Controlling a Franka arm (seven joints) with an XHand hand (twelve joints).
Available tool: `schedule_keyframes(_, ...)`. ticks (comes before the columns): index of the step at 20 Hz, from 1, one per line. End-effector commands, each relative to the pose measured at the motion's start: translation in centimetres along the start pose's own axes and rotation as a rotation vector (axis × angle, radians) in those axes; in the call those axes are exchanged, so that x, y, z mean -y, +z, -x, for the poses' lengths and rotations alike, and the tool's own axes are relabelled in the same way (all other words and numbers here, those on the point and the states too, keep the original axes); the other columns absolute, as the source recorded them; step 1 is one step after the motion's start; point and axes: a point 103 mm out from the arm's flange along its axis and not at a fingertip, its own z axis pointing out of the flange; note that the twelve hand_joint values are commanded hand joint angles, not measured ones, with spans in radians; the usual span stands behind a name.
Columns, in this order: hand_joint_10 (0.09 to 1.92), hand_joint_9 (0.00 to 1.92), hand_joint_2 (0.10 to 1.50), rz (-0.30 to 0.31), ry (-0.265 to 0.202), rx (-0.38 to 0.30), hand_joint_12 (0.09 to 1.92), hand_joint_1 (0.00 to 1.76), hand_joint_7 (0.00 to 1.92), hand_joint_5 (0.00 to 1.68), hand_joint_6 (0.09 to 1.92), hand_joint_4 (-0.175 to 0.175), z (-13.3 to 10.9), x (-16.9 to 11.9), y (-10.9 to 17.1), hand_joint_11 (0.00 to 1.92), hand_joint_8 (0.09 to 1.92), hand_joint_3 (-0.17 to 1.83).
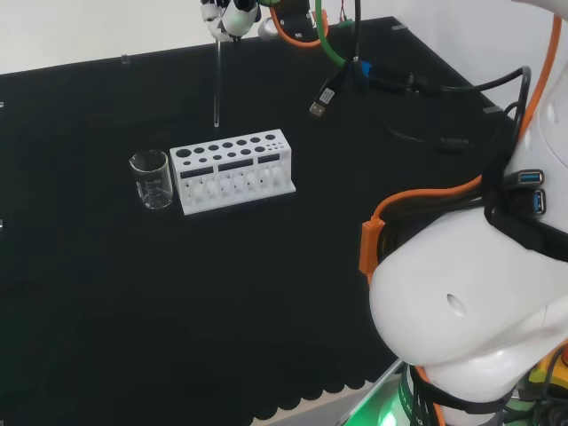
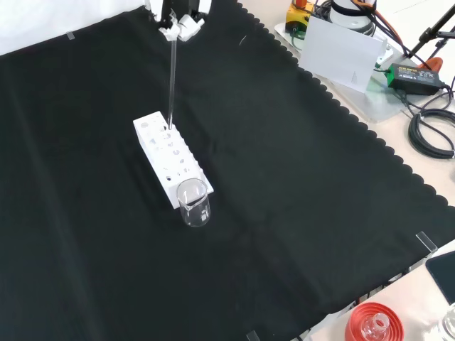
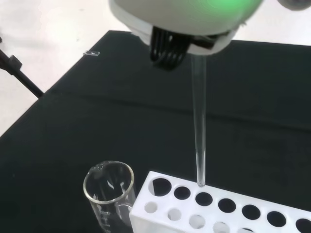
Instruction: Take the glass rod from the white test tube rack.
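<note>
Hand [image 1: 232,16] is pinching the top end of the thin clear glass rod [image 1: 216,84], fingers curled round it, at the head view's top edge. Rod is hanging upright above the white plastic test tube rack [image 1: 232,170], lower tip sitting just over the rack's top face. In the wrist view the tip is at the rack's far long edge, behind the third hole from the end by the clear glass beaker [image 1: 152,180]; it is clear of the holes.

Beaker is standing just beside that end of the rack on the black cloth [image 1: 133,293], looks empty.

Handling, my guess: rod is light, stiff, smooth and slippery, brittle, so any sideways knock against the rack could snap it. Gripping near the top end makes sense, keeping it vertical while clearing the rack.

Hard to see: rod is nearly transparent, its upper end is hidden inside the fingers, most of the hand is cut off at the edge in the head and front views.
</note>
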Motion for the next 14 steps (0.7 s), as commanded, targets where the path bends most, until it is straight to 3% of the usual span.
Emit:
schedule_keyframes(1, 0.52, 1.65, 0.60, 0.004, -0.007, -0.012, 0.70, 1.33, 1.39, 1.15, 0.73, -0.175, -0.3, 0.6, -0.5, 1.52, 0.70, 0.77)
schedule_keyframes(14, 0.51, 1.65, 0.60, 0.005, 0.018, -0.020, 0.70, 1.33, 1.40, 1.16, 0.73, -0.175, -0.7, 1.9, -0.5, 1.53, 0.69, 0.77)
